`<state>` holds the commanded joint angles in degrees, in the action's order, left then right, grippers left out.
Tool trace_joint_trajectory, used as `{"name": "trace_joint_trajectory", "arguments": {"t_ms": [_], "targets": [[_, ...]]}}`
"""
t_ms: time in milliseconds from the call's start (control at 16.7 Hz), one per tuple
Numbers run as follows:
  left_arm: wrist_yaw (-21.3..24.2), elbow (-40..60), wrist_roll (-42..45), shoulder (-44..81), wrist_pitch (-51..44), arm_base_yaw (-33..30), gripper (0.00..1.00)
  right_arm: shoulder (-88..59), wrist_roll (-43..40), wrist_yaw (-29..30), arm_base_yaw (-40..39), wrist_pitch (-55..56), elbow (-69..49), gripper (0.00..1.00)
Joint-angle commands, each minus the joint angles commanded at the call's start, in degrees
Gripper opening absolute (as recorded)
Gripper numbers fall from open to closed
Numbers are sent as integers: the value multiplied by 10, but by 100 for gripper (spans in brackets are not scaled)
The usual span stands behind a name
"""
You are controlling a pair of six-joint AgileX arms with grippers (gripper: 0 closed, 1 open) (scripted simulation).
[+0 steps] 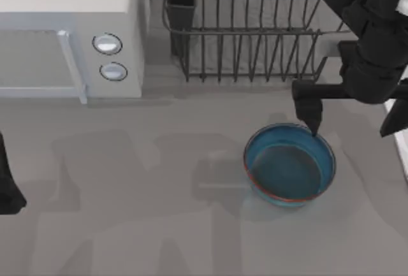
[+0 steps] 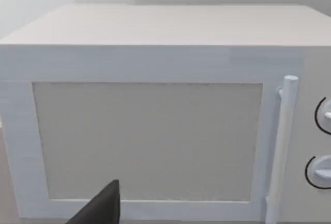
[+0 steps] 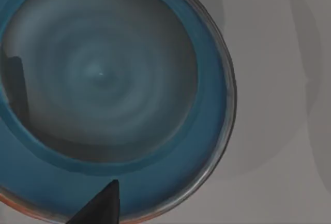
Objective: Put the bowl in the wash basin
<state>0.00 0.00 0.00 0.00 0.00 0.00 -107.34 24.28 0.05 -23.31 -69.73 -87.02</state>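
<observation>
Top view: the bowl [image 1: 290, 166], teal-blue with a thin reddish-brown line at its rim, stands upright on the grey worktop [image 1: 140, 212], right of centre and in front of the dark wire dish rack [image 1: 245, 30]. The right gripper [image 1: 313, 120] hangs over the bowl's far edge; one dark finger [image 1: 310, 109] points down with its tip at the rim, on the side nearest the rack. Its jaws are open, since two fingers are distinct and spread wide apart, one at the bowl's rim and the other to the right of the bowl. A white raised edge, the wash basin [image 1: 401, 152], runs along the right border of the worktop, just beside the bowl but apart from it; the bowl is outside it. A white microwave [image 1: 70, 34] with two round knobs [image 1: 109, 57] occupies the far left corner. The left arm [image 1: 7, 187] is parked at the left border of the worktop, well apart from the bowl.

Right wrist view: the bowl's interior [image 3: 103, 79] is seen from above, pale grey-blue at the base and deeper teal on the wall, with one dark fingertip [image 3: 103, 206] over the rim. Bare worktop lies beyond the rim.

Left wrist view: the microwave's door [image 2: 147, 141] and upright handle [image 2: 282, 146] face the camera, with one dark fingertip [image 2: 101, 208] in the foreground; the state of the left jaws cannot be told.
</observation>
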Motion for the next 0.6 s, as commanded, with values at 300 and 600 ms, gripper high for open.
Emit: {"name": "trace_joint_trajectory", "arguments": {"t_ms": [300, 600], "targets": [[0, 0, 0, 0, 0, 0, 100, -32, 1, 0, -2, 115, 79, 100], [0, 0, 0, 0, 0, 0, 100, -60, 4, 0, -4, 203, 143, 100]]}}
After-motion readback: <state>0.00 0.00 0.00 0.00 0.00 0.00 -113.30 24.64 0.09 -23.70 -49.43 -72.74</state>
